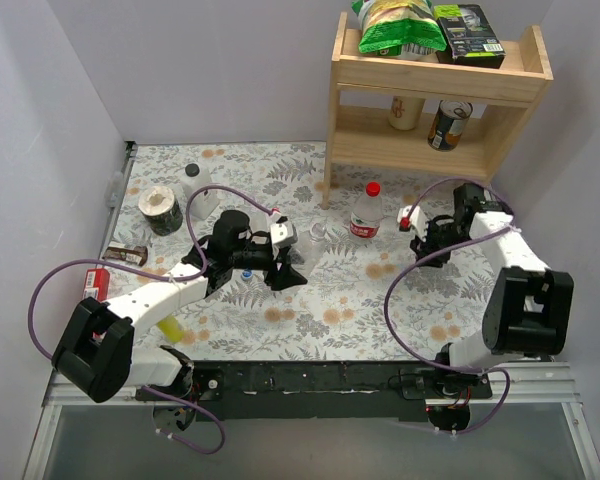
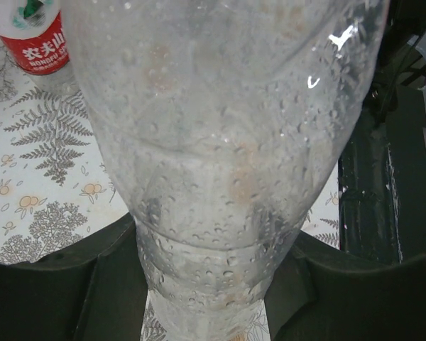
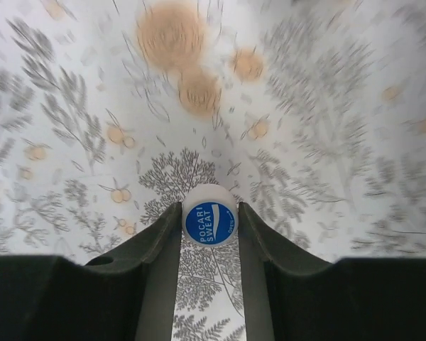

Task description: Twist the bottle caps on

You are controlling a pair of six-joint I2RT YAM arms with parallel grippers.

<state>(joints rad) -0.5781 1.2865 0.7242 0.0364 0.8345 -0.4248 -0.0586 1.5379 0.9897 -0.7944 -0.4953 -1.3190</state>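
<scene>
My left gripper [image 1: 296,258] is shut on a clear wet bottle [image 1: 308,242] at mid-table. In the left wrist view the bottle [image 2: 220,128] fills the frame, with the fingers [image 2: 78,284] pressed on its narrow end. My right gripper [image 1: 420,240] is shut on a blue and white cap [image 3: 209,223], held just above the table right of centre. A clear bottle with a red label and red cap [image 1: 366,212] stands between the arms; it also shows in the left wrist view [image 2: 39,35]. A small blue cap [image 1: 246,272] lies by the left wrist. Another clear bottle [image 1: 200,194] stands back left.
A wooden shelf [image 1: 430,95] with bags and cans stands at the back right. A round jar [image 1: 161,210], a brown packet [image 1: 128,255], a red item [image 1: 97,283] and a yellow bottle [image 1: 170,325] sit along the left side.
</scene>
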